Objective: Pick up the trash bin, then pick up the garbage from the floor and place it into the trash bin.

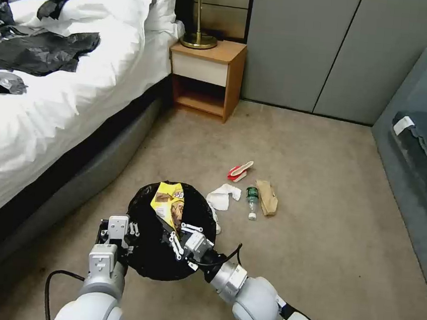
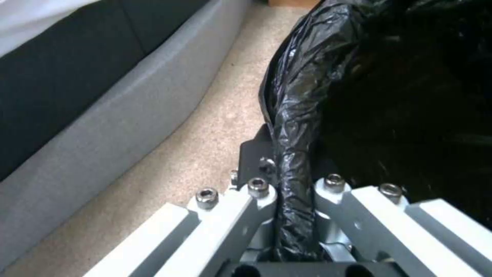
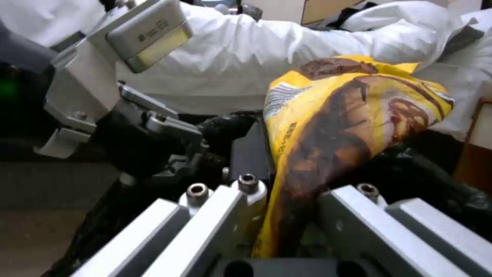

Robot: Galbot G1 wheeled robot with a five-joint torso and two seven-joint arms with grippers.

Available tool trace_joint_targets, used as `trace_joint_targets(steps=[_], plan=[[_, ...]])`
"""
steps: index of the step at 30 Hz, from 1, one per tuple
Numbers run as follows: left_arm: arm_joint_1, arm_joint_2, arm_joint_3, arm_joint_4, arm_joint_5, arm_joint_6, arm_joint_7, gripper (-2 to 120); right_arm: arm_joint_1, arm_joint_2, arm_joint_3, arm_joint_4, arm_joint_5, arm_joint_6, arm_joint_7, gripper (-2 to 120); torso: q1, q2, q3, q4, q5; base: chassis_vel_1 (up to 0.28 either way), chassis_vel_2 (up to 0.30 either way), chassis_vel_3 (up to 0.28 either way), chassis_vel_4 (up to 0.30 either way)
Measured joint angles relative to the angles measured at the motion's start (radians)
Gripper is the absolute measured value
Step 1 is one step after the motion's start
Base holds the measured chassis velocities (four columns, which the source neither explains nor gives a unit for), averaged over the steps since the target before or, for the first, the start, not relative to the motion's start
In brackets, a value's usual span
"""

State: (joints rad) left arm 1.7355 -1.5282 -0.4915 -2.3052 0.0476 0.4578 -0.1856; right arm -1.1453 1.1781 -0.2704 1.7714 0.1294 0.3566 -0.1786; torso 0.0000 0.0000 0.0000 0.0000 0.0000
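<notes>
The trash bin (image 1: 157, 259), its black liner (image 2: 307, 96) covering it, hangs off the carpet close in front of me. My left gripper (image 1: 130, 232) is shut on the bin's rim (image 2: 292, 169). Over the bin's opening my right gripper (image 1: 172, 228) is shut on the yellow snack wrapper (image 1: 169, 203), which stands up from between the fingers (image 3: 318, 146). More garbage lies on the carpet to the bin's right: a white tissue (image 1: 222, 196), a green-labelled bottle (image 1: 252, 199), a brown paper bag (image 1: 268, 197) and a red-and-white packet (image 1: 240, 171).
A bed (image 1: 53, 116) with white bedding and black plastic sheets (image 1: 38, 50) runs along the left. A wooden nightstand (image 1: 208, 75) with a brass lamp base (image 1: 198, 40) stands at the back. A grey sofa (image 1: 414, 147) lines the right. Open carpet lies between them.
</notes>
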Motion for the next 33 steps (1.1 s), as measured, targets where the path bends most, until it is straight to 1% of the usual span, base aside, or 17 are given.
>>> trace_joint_targets(steps=[2, 4, 5, 6, 8, 10, 11, 15, 16, 19, 20, 22, 23, 25, 26, 29, 33], plan=[[-0.001, -0.001, 0.001, 0.000, 0.000, 0.000, 0.000, 1, -0.001, 0.003, -0.002, -0.004, -0.004, 0.000, -0.001, 0, 0.000, 0.000, 0.000, 0.0000, 0.0000, 0.000, 0.000, 0.000, 0.000], [-0.001, -0.001, 0.001, 0.000, 0.001, 0.000, 0.000, 1, -0.003, 0.004, -0.004, -0.011, -0.009, 0.000, -0.002, 6, 0.000, 0.000, 0.000, 0.0000, 0.0000, 0.000, 0.000, 0.000, 0.000], [0.000, -0.001, 0.001, -0.001, 0.001, 0.000, 0.000, 1, -0.003, 0.003, -0.004, -0.012, -0.010, 0.000, -0.002, 10, 0.000, 0.000, 0.000, 0.0000, 0.0000, 0.000, 0.000, 0.000, 0.000], [0.000, -0.001, 0.001, -0.001, 0.001, 0.000, 0.000, 1, -0.003, 0.003, -0.004, -0.012, -0.010, 0.000, -0.002, 10, 0.000, 0.000, 0.000, 0.0000, 0.0000, 0.000, 0.000, 0.000, 0.000], [0.000, -0.001, 0.001, -0.003, 0.001, 0.000, 0.000, 1, -0.003, 0.003, -0.005, -0.013, -0.010, 0.000, -0.002, 15, 0.000, 0.000, 0.000, 0.0000, 0.0000, 0.000, 0.000, 0.000, 0.000], [0.000, -0.001, 0.000, -0.003, 0.000, 0.000, 0.000, 1, -0.001, 0.003, -0.005, -0.013, -0.010, 0.000, -0.003, 30, 0.000, 0.000, 0.000, 0.0000, 0.0000, 0.000, 0.000, 0.000, 0.000], [0.000, -0.001, 0.000, -0.003, 0.000, 0.000, 0.000, 1, -0.001, 0.003, -0.005, -0.013, -0.010, 0.000, -0.003, 30, 0.000, 0.000, 0.000, 0.0000, 0.0000, 0.000, 0.000, 0.000, 0.000], [-0.004, -0.001, -0.002, -0.003, -0.002, 0.000, 0.000, 1, -0.004, 0.000, -0.004, -0.012, -0.010, 0.000, -0.004, 47, 0.000, 0.000, 0.000, -0.0001, 0.0000, 0.000, 0.000, 0.000, 0.000], [-0.004, -0.001, -0.002, -0.003, -0.002, 0.000, 0.000, 1, -0.004, 0.000, -0.004, -0.012, -0.010, 0.000, -0.004, 47, 0.000, 0.000, 0.000, -0.0001, 0.0000, 0.000, 0.000, 0.000, 0.000], [-0.005, -0.001, -0.001, -0.003, -0.003, 0.000, 0.001, 1, -0.004, -0.003, 0.000, -0.013, -0.010, 0.000, -0.004, 62, 0.000, 0.000, 0.000, 0.0000, 0.0000, 0.000, 0.000, 0.000, 0.000], [-0.005, -0.001, -0.001, -0.003, -0.003, 0.000, 0.001, 1, -0.004, -0.003, 0.000, -0.013, -0.010, 0.000, -0.004, 62, 0.000, 0.000, 0.000, 0.0000, 0.0000, 0.000, 0.000, 0.000, 0.000], [-0.004, 0.000, -0.001, -0.003, -0.003, 0.000, 0.002, 1, -0.004, -0.005, 0.001, -0.013, -0.010, 0.000, -0.004, 72, 0.000, 0.000, 0.000, 0.0000, 0.0000, 0.000, 0.000, 0.000, 0.000], [-0.004, 0.000, -0.001, -0.003, -0.003, 0.000, 0.002, 1, -0.004, -0.005, 0.001, -0.013, -0.010, 0.000, -0.004, 72, 0.000, 0.000, 0.000, 0.0000, 0.0000, 0.000, 0.000, 0.000, 0.000], [-0.004, 0.001, -0.001, -0.003, -0.003, 0.000, 0.003, 1, -0.005, -0.006, 0.005, -0.013, -0.009, 0.000, -0.004, 84, 0.000, 0.000, 0.000, 0.0000, 0.0000, 0.000, 0.000, 0.000, 0.000], [-0.004, 0.001, -0.001, -0.003, -0.003, 0.000, 0.003, 1, -0.005, -0.006, 0.005, -0.013, -0.009, 0.000, -0.004, 84, 0.000, 0.000, 0.000, 0.0000, 0.0000, 0.000, 0.000, 0.000, 0.000], [-0.004, 0.002, -0.002, -0.003, -0.004, 0.000, 0.004, 1, -0.006, -0.013, 0.011, -0.005, -0.009, 0.000, -0.004, 97, 0.000, 0.000, 0.000, 0.0000, 0.0000, 0.000, 0.000, 0.000, 0.000], [-0.003, 0.003, -0.005, -0.002, -0.004, 0.000, 0.004, 1, -0.008, -0.025, 0.024, 0.028, -0.007, -0.002, -0.004, 100, 0.000, 0.000, 0.000, 0.0000, 0.0001, 0.000, 0.000, 0.000, 0.000]])
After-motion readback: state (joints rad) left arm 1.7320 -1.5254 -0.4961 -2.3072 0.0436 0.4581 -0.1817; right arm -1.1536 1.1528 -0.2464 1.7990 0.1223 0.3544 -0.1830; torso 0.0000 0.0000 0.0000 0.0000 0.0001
